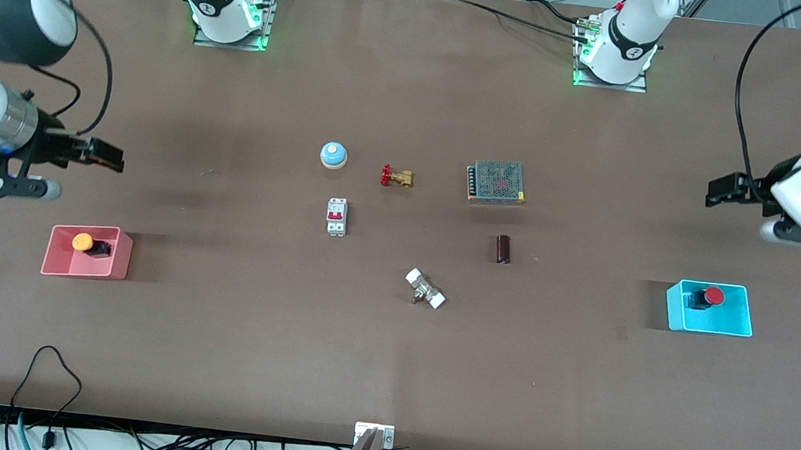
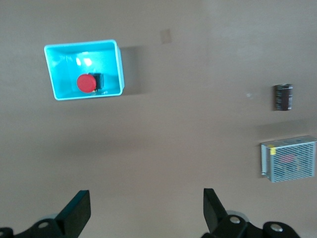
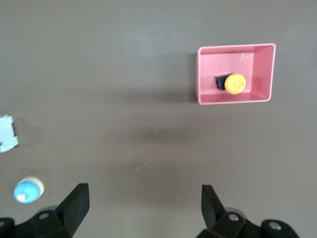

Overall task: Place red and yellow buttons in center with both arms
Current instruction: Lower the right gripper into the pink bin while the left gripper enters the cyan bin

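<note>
Lowest on the brown worktop (image 1: 388,369) among the middle clutter lies a white-capped metal fitting (image 1: 425,289), yet both buttons sit out at the ends: the yellow button (image 1: 83,242) on its side in a pink bin (image 1: 56,264) toward the right arm's end, the red button (image 1: 712,296) in a cyan bin (image 1: 744,320) toward the left arm's end. Each pincer hovers spread and empty over bare worktop near its bin: right pincer (image 3: 143,208), left pincer (image 2: 146,210). Farther from the camera than the fitting stand a white breaker (image 1: 337,216), a blue bell (image 1: 333,154) and a mesh-covered box (image 1: 496,182).
</note>
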